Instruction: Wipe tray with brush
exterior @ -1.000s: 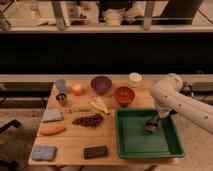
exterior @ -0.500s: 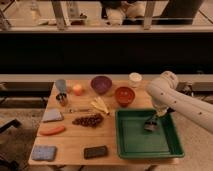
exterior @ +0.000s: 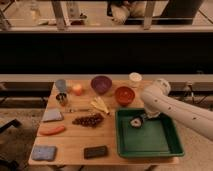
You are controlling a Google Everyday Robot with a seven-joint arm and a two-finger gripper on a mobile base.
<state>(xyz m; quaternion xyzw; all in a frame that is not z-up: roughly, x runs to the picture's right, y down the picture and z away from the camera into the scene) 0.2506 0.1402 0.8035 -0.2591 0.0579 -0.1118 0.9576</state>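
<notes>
Wooden table (exterior: pixel 75 139), claw (exterior: pixel 142 119) clasping the brush (exterior: pixel 135 122), low inside the tray (exterior: pixel 150 150), near its far-left corner

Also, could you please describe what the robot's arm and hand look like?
The arm is a thick, smooth, off-white tube with a rounded joint cap at its bend and a few small dark dots along the casing. No loose cables show. The hand, over the far part of the green tray, is smaller and darker than the arm, greyish in colour.
</notes>
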